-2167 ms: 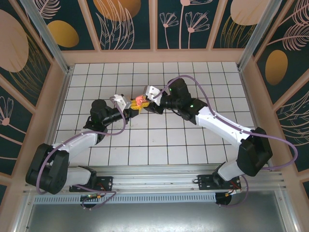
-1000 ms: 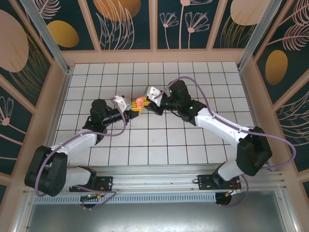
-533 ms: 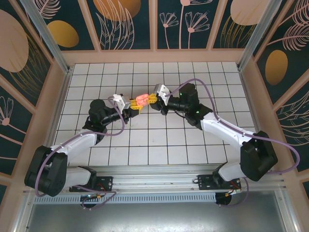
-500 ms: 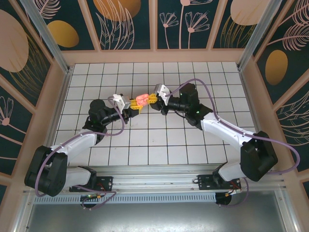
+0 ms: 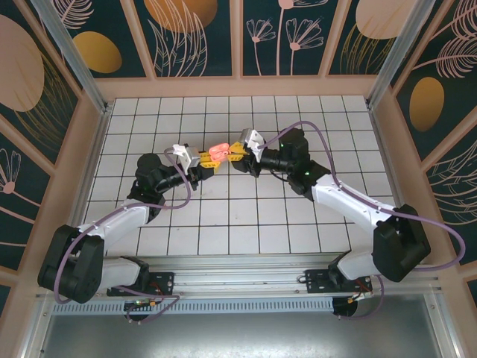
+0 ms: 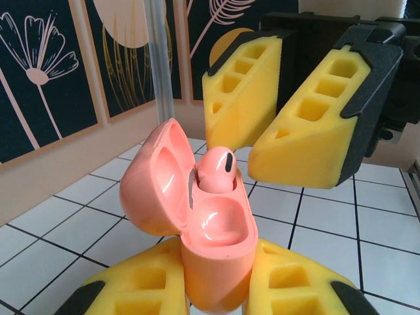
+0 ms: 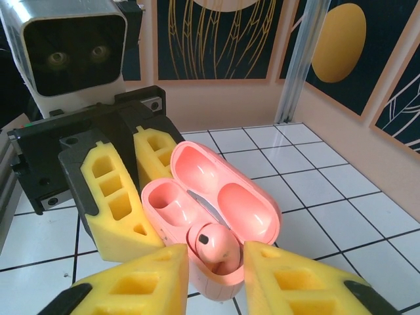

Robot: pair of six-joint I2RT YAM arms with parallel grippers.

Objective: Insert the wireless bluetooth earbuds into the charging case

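The salmon-pink charging case (image 6: 216, 256) is upright with its lid (image 6: 154, 184) swung open, and my left gripper (image 6: 220, 257) is shut on its lower body. One pink earbud (image 6: 215, 169) sits in the case's far socket; the near socket is bare. In the right wrist view my right gripper (image 7: 215, 259) stands open, a yellow finger on each side of the earbud (image 7: 213, 244), with a narrow gap to each. From above, the case (image 5: 217, 151) hangs over the tiles between the left gripper (image 5: 208, 159) and the right gripper (image 5: 234, 153).
The white tiled floor (image 5: 246, 216) lies below, well under the case. Patterned panel walls and two aluminium posts (image 5: 71, 56) enclose the space. The two arms meet tip to tip near the middle of the back half.
The right gripper has let go of the earbud, which now rests in the case socket. Its wrist has drawn back to the right. The left gripper has kept hold of the case.
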